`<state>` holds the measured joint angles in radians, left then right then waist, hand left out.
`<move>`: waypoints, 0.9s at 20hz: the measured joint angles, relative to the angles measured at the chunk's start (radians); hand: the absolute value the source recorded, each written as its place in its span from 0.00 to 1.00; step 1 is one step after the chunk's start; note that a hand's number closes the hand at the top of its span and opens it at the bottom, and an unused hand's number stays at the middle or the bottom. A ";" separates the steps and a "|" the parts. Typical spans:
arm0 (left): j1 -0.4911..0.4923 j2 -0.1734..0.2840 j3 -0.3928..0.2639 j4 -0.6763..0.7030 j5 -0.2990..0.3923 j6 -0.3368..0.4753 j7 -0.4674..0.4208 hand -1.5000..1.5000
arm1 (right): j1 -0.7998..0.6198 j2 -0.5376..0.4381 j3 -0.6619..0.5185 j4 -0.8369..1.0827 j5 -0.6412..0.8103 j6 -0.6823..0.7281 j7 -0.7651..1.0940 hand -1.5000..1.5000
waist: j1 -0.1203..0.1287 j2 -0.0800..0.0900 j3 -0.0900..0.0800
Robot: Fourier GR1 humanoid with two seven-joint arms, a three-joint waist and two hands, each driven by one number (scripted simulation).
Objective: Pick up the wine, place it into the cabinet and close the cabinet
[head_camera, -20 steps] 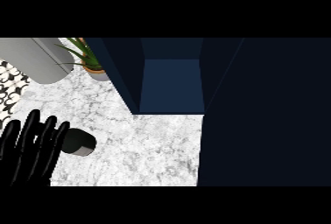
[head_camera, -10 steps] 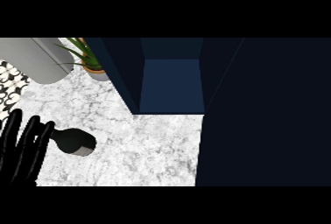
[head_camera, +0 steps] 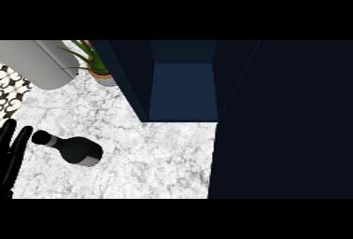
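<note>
The wine bottle (head_camera: 74,150) is dark with a grey band near its base, and it sits on the marble counter (head_camera: 158,158) at the left with its neck pointing left. My left hand (head_camera: 11,151) shows at the view's left edge, fingers straight and up, just left of the bottle's cap and not holding it. The dark blue cabinet (head_camera: 183,91) stands open at the top centre, and its inside looks bare. My right hand is not in view.
A potted plant (head_camera: 93,63) stands beside the cabinet's left wall. A grey rounded object (head_camera: 41,60) lies at the top left. A large dark panel (head_camera: 283,121) covers the right side. A patterned floor (head_camera: 10,93) shows past the counter's left edge.
My left hand has slid left toward the view's edge, uncovering the wine bottle. The bottle stays on the counter.
</note>
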<state>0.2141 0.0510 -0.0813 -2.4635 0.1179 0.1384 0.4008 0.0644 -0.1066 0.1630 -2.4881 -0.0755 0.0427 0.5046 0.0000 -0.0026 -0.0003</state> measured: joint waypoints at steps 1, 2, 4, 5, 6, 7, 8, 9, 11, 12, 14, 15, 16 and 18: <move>-0.001 0.002 0.023 0.005 0.006 -0.007 -0.005 0.00 | -0.017 0.002 0.001 -0.001 0.002 -0.010 0.014 0.00 | 0.001 0.000 0.000; 0.005 0.005 0.042 0.005 0.010 -0.014 -0.007 0.00 | -0.024 0.004 0.008 -0.001 0.005 -0.015 0.023 0.00 | 0.001 0.000 0.000; 0.012 0.007 0.078 0.010 0.022 -0.030 -0.012 0.00 | -0.075 0.000 0.002 0.001 0.010 -0.028 0.060 0.00 | 0.004 0.000 0.000; -0.008 0.015 0.105 0.012 0.029 -0.029 0.003 0.00 | -0.089 -0.001 0.000 0.001 0.011 -0.033 0.070 0.00 | 0.003 0.000 -0.001; -0.011 0.020 0.131 0.015 0.039 -0.035 0.008 0.00 | -0.092 0.001 0.008 -0.001 0.014 -0.039 0.079 0.00 | 0.003 0.000 -0.001; -0.008 0.021 0.157 0.025 0.050 -0.044 0.000 0.00 | -0.079 0.000 0.002 -0.002 0.014 -0.034 0.066 0.00 | 0.003 0.000 -0.001; -0.013 0.020 0.181 0.047 0.065 -0.052 -0.012 0.00 | -0.084 -0.005 -0.009 -0.003 0.014 -0.032 0.073 0.00 | 0.002 0.000 -0.001; -0.018 0.027 0.211 0.059 0.085 -0.062 -0.011 0.00 | -0.074 -0.005 -0.010 -0.003 0.014 -0.028 0.066 0.00 | 0.002 0.000 -0.001; -0.023 0.026 0.244 0.078 0.123 -0.074 -0.014 0.00 | -0.061 -0.006 -0.011 -0.006 0.014 -0.023 0.060 0.00 | 0.000 -0.001 -0.001; -0.015 0.025 0.263 0.092 0.152 -0.092 -0.030 0.00 | -0.078 -0.006 -0.019 -0.005 0.014 -0.028 0.069 0.00 | 0.002 0.000 0.000; -0.028 0.039 0.310 0.114 0.218 -0.106 -0.018 0.00 | -0.091 -0.005 -0.018 -0.006 0.015 -0.035 0.089 0.00 | 0.001 0.000 -0.001; -0.038 0.045 0.328 0.133 0.247 -0.114 -0.017 0.00 | -0.084 -0.002 -0.005 -0.007 0.017 -0.036 0.087 0.00 | 0.000 0.000 0.000; -0.029 0.045 0.340 0.140 0.270 -0.128 -0.020 0.00 | -0.079 -0.005 -0.015 -0.007 0.017 -0.031 0.084 0.00 | 0.000 0.000 0.000; -0.011 0.048 0.375 0.166 0.322 -0.165 -0.038 0.00 | -0.095 0.001 -0.003 -0.006 0.020 -0.040 0.095 0.00 | 0.001 0.000 0.000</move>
<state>0.2032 0.0995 0.2941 -2.2971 0.4404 -0.0271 0.3630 -0.0309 -0.1058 0.1599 -2.4939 -0.0554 0.0025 0.5997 0.0012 -0.0026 -0.0008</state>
